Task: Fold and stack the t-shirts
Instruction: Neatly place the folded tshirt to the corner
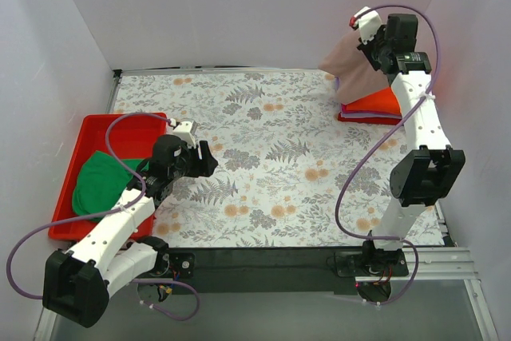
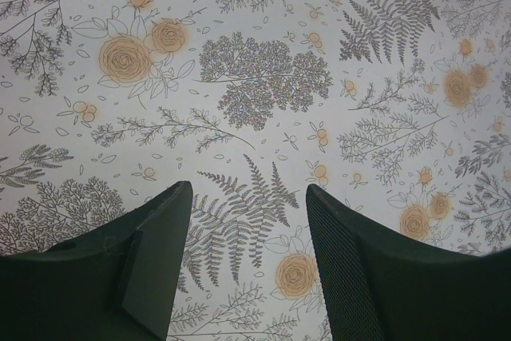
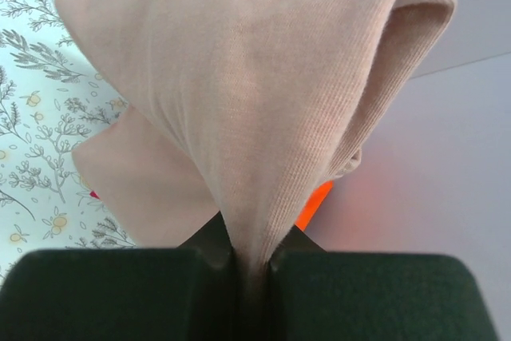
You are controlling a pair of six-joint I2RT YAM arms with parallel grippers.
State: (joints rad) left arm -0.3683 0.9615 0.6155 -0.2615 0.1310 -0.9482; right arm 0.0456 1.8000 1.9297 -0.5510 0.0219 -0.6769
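A dusty-pink t-shirt hangs folded at the back right, pinched in my right gripper, which is shut on its cloth. It dangles over a folded orange t-shirt lying on a magenta one. A green t-shirt lies crumpled in the red tray on the left. My left gripper hovers open over the bare floral cloth, nothing between its fingers.
White walls close in on the left, back and right. The back wall stands close behind the stack. The floral tablecloth covers the table between the tray and the stack. The right arm rises tall along the right side.
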